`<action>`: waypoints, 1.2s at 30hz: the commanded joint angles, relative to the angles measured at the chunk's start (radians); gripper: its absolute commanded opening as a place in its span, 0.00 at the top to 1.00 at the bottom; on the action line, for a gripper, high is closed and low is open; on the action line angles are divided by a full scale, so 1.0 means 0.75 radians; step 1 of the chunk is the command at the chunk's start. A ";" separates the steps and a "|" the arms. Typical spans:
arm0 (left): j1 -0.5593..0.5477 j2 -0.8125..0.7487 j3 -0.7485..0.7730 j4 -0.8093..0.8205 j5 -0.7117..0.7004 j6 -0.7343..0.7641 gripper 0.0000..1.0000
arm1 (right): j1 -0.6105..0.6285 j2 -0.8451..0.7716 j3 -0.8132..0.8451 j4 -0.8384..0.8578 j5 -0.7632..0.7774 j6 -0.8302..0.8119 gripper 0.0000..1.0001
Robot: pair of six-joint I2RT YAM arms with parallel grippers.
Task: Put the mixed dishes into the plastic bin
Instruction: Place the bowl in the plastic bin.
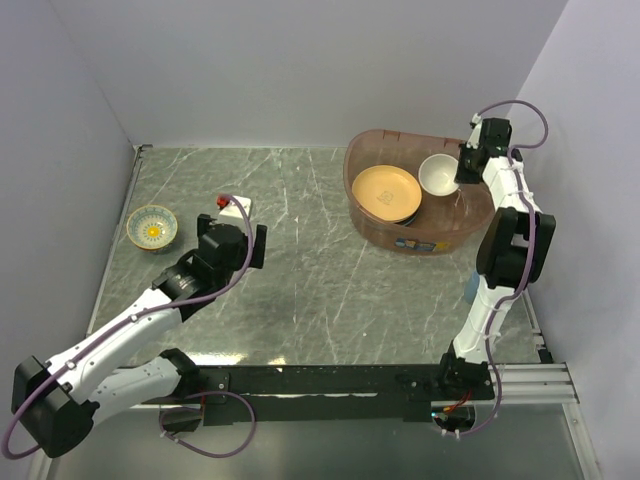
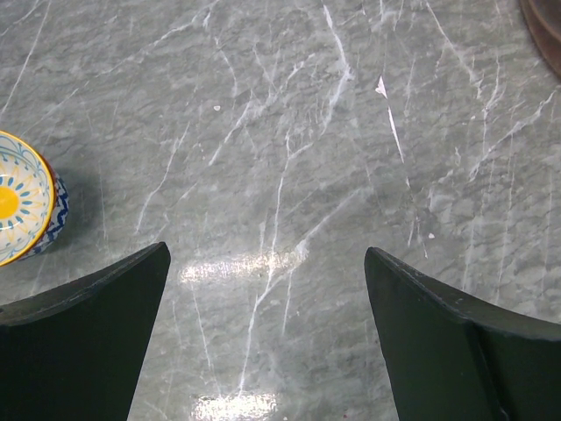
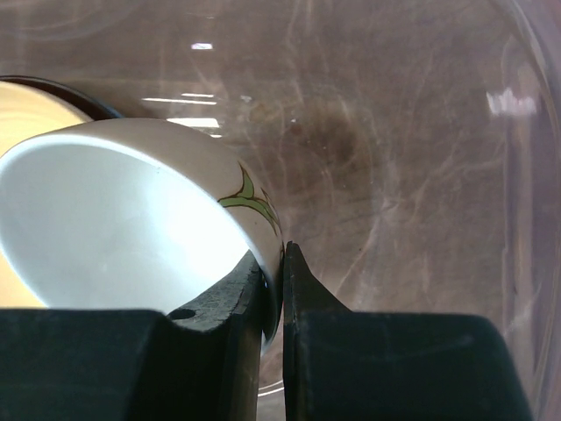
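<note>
Right wrist view, right claw (image 3: 282,254) clamped on rim of small cream bowl (image 3: 123,219), inside translucent pinkish-brown plastic bin (image 3: 394,132), left claw (image 2: 267,254) spread wide, holding nothing, above grey marbled desk (image 2: 289,132).

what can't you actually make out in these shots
Top view: what lies under the yellow-orange plate in the plastic bin; the plate covers it.
Top view: a light blue thing, mostly hidden behind the right arm.
Top view: the bin's label, too small to read.
Left wrist view: the patterned bowl, cut off by the left edge.
Right wrist view: the small cream bowl's lower rim, hidden by the right gripper.
</note>
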 commanded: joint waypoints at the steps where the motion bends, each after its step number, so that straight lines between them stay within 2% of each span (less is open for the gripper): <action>1: 0.005 0.010 0.025 0.037 -0.030 0.025 0.01 | -0.005 0.016 0.122 0.089 0.049 0.007 0.98; 16: 0.005 0.053 0.025 0.037 -0.045 0.035 0.01 | -0.007 0.190 0.239 0.055 0.107 -0.009 0.95; 36: 0.005 0.073 0.023 0.035 -0.059 0.041 0.01 | -0.007 0.266 0.290 0.034 0.109 -0.013 0.88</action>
